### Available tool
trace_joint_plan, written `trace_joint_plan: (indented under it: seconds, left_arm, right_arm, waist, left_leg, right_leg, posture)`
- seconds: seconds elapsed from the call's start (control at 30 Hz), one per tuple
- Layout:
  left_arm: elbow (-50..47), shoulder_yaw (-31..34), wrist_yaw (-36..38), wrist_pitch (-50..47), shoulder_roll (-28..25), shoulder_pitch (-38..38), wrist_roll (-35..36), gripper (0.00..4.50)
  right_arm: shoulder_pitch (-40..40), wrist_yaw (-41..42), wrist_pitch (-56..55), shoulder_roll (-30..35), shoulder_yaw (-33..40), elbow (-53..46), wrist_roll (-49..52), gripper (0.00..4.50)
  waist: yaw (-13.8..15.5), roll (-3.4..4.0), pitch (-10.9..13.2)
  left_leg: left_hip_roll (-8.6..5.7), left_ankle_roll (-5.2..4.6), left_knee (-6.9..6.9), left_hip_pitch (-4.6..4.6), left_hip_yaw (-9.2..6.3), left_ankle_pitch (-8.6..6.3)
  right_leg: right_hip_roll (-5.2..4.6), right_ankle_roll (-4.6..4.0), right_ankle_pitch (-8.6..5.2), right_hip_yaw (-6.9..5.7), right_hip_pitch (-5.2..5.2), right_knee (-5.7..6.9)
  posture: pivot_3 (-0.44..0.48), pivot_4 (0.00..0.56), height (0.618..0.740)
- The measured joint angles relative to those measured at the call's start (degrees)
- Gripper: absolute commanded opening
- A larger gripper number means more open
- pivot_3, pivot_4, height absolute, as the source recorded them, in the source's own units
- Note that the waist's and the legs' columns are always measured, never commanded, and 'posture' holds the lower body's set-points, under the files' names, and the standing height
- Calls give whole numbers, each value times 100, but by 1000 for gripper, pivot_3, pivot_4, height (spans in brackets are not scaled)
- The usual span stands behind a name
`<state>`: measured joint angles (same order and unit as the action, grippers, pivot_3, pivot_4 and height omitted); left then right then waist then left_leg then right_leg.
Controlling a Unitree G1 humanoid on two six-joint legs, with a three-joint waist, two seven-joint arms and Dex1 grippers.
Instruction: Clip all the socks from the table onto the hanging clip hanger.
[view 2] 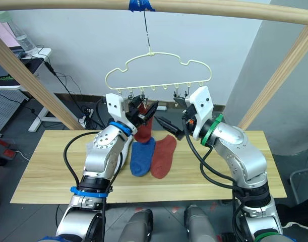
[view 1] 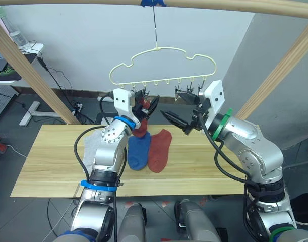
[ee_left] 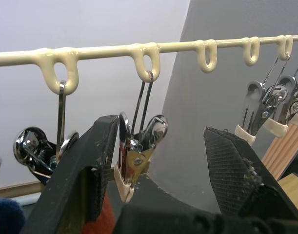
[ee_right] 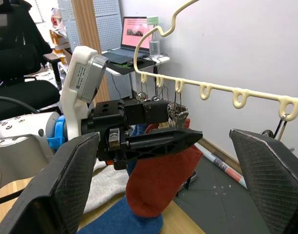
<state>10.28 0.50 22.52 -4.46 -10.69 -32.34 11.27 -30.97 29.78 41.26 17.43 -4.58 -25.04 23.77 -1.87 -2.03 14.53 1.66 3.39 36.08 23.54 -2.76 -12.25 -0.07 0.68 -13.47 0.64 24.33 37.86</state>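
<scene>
Head views show the clip hanger hanging by its hook from a wooden rail above the table. The left gripper is raised just under the hanger's row of clips, with a rust red sock at its fingers, the sock's foot drooping towards the tabletop. From the right wrist view the sock's cuff sits up at a clip between the left gripper's fingers – whether the clip has bitten the cloth cannot be told. In the left wrist view the fingers stand apart, one on each side of a metal clip that hangs from a loop of the hanger bar.

The right gripper is held just beside the left one, below the hanger's right-hand clips, its fingers spread wide and holding nothing (the right wrist view shows a broad gap between them).

On the table lie a blue sock and a second rust red sock, side by side and touching, near the middle. A light grey sock lies to their left, partly hidden behind the left arm – its full outline cannot be seen.
</scene>
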Motion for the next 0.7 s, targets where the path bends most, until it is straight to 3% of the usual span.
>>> trace_joint_plan:
  seconds: [0.3, 0.4, 0.6, 0.7]
  left_arm:
    - [127, 2, -70, 114, 1, -58, -37, 3051]
    - [133, 6, -83, 118, 1, -61, -41, 2470]
    - [148, 7, -137, 118, 15, -61, -46, 640]
    - [149, 6, -181, 117, 34, -63, -47, 448]
  right_arm:
    - [0, 0, -4, 4, -2, 0, -1, 4500]
    - [1, -1, -4, 4, -3, 0, -1, 4500]
    - [3, -4, -4, 5, -3, 0, -1, 4500]
    - [7, -8, -4, 6, -3, 0, -1, 4500]
  waist:
    - [0, 0, 0]
    - [0, 0, 0]
    - [-1, 0, 0]
    - [0, 0, 0]
  left_leg:
    - [0, 0, 0, 0, 0, 0]
    - [0, 0, 0, 0, 0, 0]
    - [0, 0, 0, 0, 0, 0]
    - [0, 0, 0, 0, 0, 0]
  right_leg:
    - [0, 0, 0, 0, 0, 0]
    - [0, 0, 0, 0, 0, 1]
    - [0, 0, 0, 0, 0, 1]
    - [0, 0, 0, 0, 0, 1]
  posture:
    - [-59, 240, 740]
    - [-60, 241, 740]
    - [-62, 242, 740]
    - [-61, 242, 740]
